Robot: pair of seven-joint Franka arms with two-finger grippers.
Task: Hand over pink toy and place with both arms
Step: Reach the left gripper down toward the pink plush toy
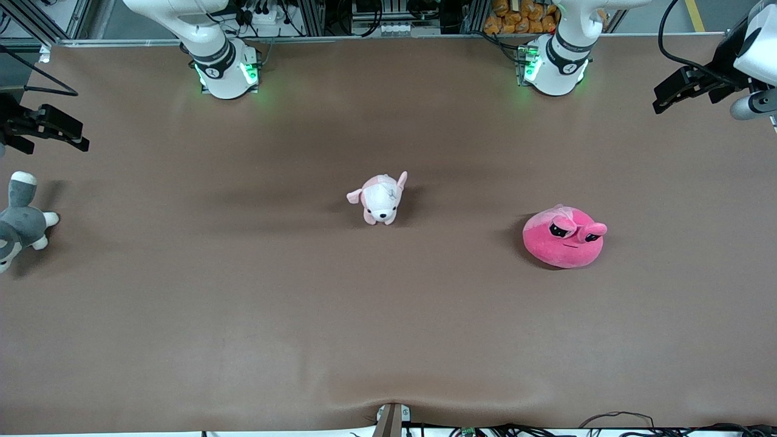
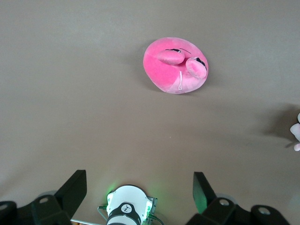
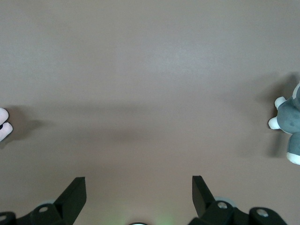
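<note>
The pink toy [image 1: 564,237] sits on the brown desk [image 1: 243,315] toward the left arm's end, apart from everything else. It is a squat round blob, a little wider than it is deep, its long axis running along the desk from one arm's end to the other. Its face, with two bulging eyes and a thin mouth line, points at about 5 o'clock in the front view, toward the camera.

The puppy [image 1: 380,197] stands near the desk's middle, at about 10 o'clock from the toy. The grey plush [image 1: 20,221] lies at the right arm's end.

The left gripper [image 1: 689,88] hangs over the desk's left-arm edge, jaws spread and empty (the left wrist view shows both fingers [image 2: 72,192] wide apart). The right gripper [image 1: 48,127] waits over the right-arm edge above the grey plush, jaws spread, empty.
</note>
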